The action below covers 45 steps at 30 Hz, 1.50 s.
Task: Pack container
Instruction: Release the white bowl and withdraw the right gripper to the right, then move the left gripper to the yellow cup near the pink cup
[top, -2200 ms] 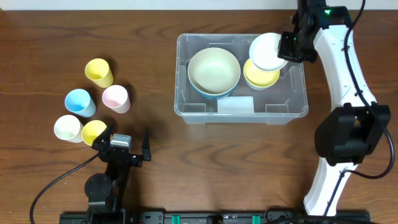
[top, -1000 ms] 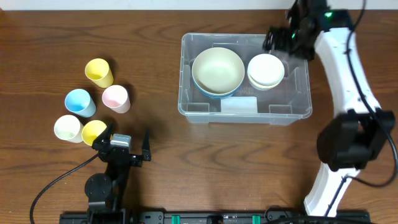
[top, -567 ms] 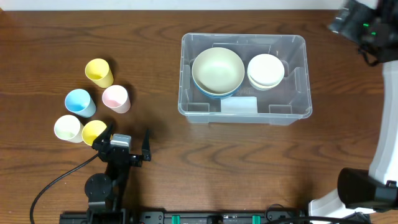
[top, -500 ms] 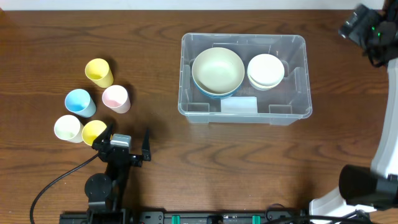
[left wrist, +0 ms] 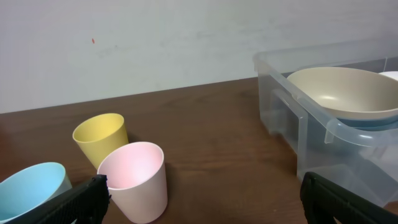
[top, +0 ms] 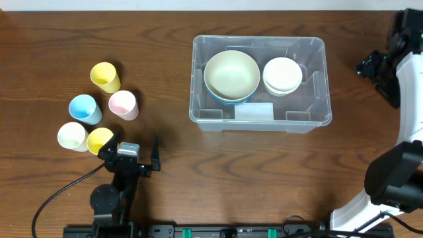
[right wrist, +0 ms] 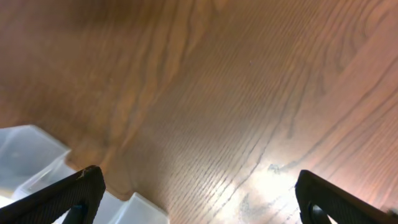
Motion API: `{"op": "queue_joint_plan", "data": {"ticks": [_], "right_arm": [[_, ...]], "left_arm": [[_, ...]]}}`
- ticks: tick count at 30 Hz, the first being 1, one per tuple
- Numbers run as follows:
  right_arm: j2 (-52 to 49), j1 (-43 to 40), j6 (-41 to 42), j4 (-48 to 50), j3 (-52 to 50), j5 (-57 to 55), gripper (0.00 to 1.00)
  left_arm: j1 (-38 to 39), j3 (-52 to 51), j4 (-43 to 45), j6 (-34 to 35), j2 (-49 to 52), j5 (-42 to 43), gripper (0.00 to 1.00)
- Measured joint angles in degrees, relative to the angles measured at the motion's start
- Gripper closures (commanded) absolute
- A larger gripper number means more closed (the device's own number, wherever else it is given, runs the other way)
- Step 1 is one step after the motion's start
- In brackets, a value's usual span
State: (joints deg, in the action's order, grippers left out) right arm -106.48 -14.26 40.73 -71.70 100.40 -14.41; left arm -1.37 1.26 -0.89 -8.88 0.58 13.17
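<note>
The container (top: pixel 314 99), a clear rectangular bin, stands at the table's middle back. Inside it a large cream bowl (top: pixel 231 73) rests on a blue one, and a small white bowl (top: pixel 283 73) rests on a yellow one. My right gripper (top: pixel 378 71) hangs open and empty to the right of the bin, apart from it. In the right wrist view the gripper (right wrist: pixel 199 202) looks down on bare wood, with a container corner (right wrist: pixel 34 155) at the lower left. My left gripper (top: pixel 131 148) rests open at the front left. In its wrist view (left wrist: pixel 205 205) nothing lies between the fingers.
Several cups stand at the left: yellow (top: pixel 104 76), blue (top: pixel 84 108), pink (top: pixel 123 104), cream (top: pixel 71 135) and a second yellow (top: pixel 99 139). The pink cup (left wrist: pixel 134 180) stands just ahead of my left gripper. The container wall (left wrist: pixel 292 112) rises at the right of that view.
My right gripper let go of the white bowl onto the yellow bowl in the container, then withdrew to the right. The container shifted slightly right. The left arm stayed still.
</note>
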Motion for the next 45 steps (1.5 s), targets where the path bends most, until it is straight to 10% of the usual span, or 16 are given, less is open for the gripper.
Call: {"op": "queue_joint_plan", "data": {"ticks": [30,45], "right_arm": [[0.00,0.02,1.16,3.61,-8.55,2.67,0.01],[0.00,0.02,1.18,3.63,-8.76,3.04,0.01]], "left_arm": [[0.00,1.22,11.19,3.52,1.75,8.87,0.02],[-0.17,55.74,-21.33,-0.11,50.38,20.68,0.02]]}}
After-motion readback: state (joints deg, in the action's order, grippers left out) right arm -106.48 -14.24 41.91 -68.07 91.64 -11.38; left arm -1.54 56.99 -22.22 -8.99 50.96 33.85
